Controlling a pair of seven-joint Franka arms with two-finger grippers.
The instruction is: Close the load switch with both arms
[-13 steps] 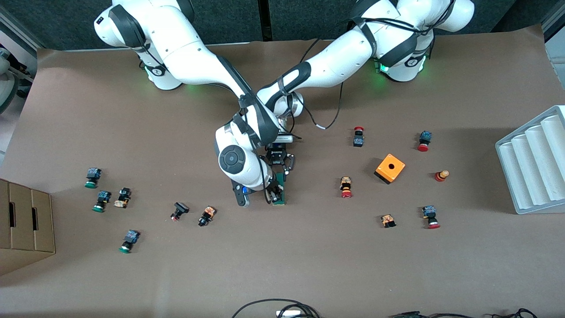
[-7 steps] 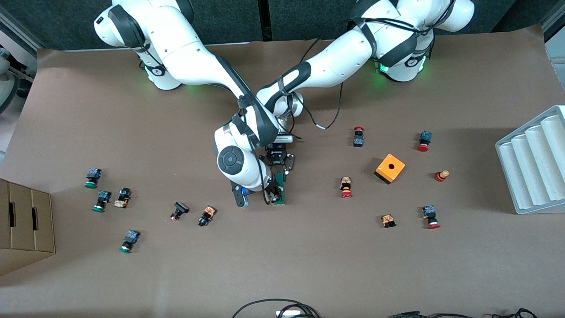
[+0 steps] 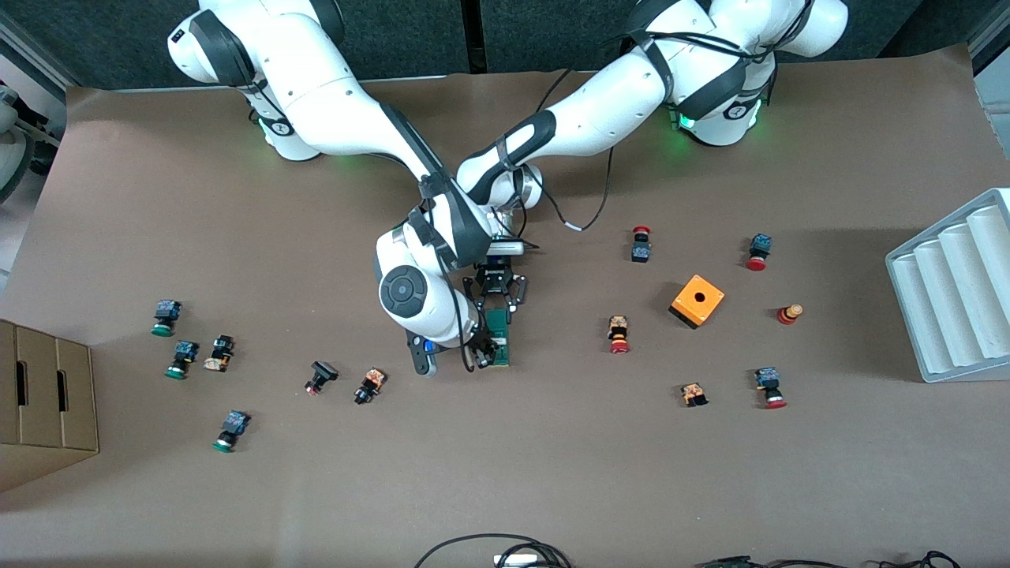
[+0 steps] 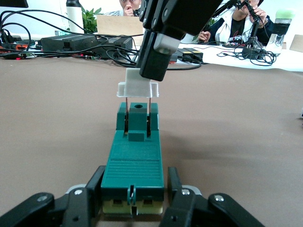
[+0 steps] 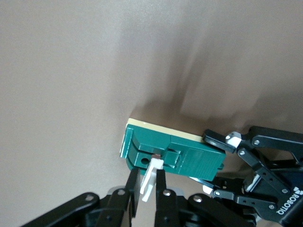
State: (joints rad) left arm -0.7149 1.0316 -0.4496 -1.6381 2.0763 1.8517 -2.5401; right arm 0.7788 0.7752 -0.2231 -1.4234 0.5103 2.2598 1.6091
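My table (image 3: 552, 473) is covered in plain brown paper. At its middle the dark-green load switch (image 3: 498, 338) lies flat on the paper. Toward my right arm's end sit green-capped push buttons (image 3: 165, 317), a few small black and orange button parts (image 3: 369, 386), and a cardboard box (image 3: 43, 402) at the edge. Toward my left arm's end lie red-capped push buttons (image 3: 619, 334), an orange cube box (image 3: 697, 300) with a hole in its top face, and a white ribbed tray (image 3: 959, 288) at the table's end.
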